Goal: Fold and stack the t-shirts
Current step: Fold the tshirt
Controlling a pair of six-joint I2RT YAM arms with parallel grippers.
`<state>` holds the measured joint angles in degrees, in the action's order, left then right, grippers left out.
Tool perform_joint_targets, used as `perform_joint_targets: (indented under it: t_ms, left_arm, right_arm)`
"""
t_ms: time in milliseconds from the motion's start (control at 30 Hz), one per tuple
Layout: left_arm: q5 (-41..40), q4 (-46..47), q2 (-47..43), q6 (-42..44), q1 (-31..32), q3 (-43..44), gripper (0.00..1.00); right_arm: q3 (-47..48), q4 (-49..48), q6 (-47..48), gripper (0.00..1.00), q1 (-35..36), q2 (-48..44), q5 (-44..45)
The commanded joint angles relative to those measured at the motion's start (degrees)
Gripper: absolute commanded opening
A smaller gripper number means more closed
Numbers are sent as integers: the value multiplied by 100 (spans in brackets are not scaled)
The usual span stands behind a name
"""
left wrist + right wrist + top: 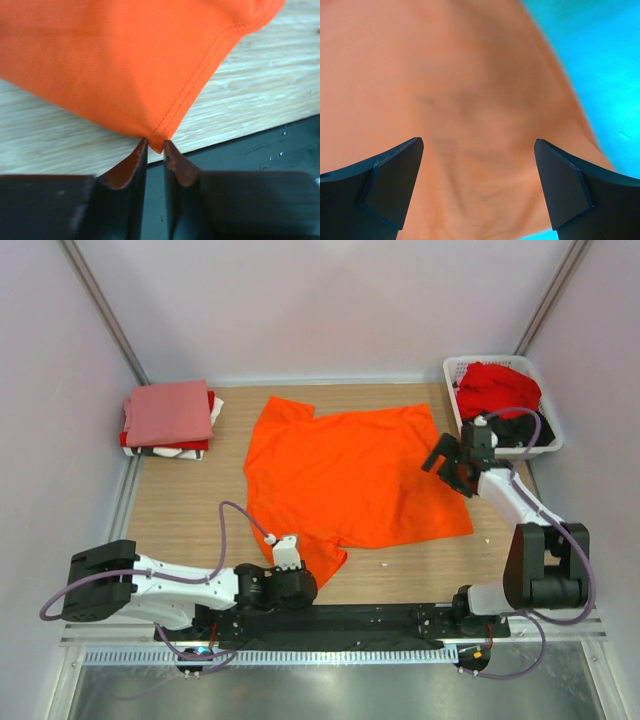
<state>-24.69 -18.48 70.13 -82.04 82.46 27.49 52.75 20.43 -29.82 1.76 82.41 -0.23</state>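
Observation:
A bright orange t-shirt (350, 475) lies spread flat in the middle of the wooden table. Low at the near edge, my left gripper (297, 570) is shut on the tip of its near-left corner. The left wrist view shows that hemmed corner (170, 90) pinched between my two fingertips (156, 145). My right gripper (445, 462) hovers open over the shirt's right edge. Its wrist view shows only orange cloth (470, 75) between the wide-apart fingers (479, 145). At the back left is a folded stack with a salmon-pink shirt (168, 412) on top and red and white ones under it.
A white slatted basket (452, 400) at the back right corner holds a red shirt (497, 385) and a black one (515, 430). The black base rail (340, 620) runs along the near table edge, just behind my left gripper. Grey walls close in the table on three sides.

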Motion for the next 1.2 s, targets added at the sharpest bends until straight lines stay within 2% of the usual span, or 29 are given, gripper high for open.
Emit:
perform_joint_targets:
  t_ms: [0, 100, 167, 367, 533, 633, 733, 867, 1033, 1167]
  left_arm:
    - [87, -121, 361, 135, 16, -261, 19]
    - [43, -121, 335, 162, 25, -287, 3]
    - [-27, -130, 282, 153, 25, -331, 0]
    - [-106, -313, -314, 153, 25, -577, 0]
    - [-501, -1534, -1761, 83, 25, -428, 0]
    - [-765, -2150, -2588, -22, 8, -446, 0]
    - [-889, -2598, -3143, -172, 7, -542, 0]
    - [-1090, -3563, -3601, -479, 7, -455, 0]
    - [-1389, -4093, -4068, -594, -1, -332, 0]
    - [-1442, -4242, -4200, -620, 7, -305, 0]
  right_arm:
    - [-677, -574, -629, 100, -290, -787, 119]
    - [-1152, -549, -770, 100, -325, -1261, 313]
    - [-1380, -548, -797, 100, -430, -1551, 392]
    - [-1636, -303, -770, 100, -580, -2079, 541]
    - [-2127, 5, -1209, 100, -869, -2940, 911]
    - [-2444, 32, -1350, 100, -1482, -2977, 227]
    - [-2708, 5, -1482, 100, -1722, -2748, -512]
    - [-3112, -56, -1719, 99, -1723, -2905, -715]
    - [-3350, 225, -1711, 95, -1723, -3301, -619]
    - [-3447, 260, -1676, 84, -1723, -3399, -750]
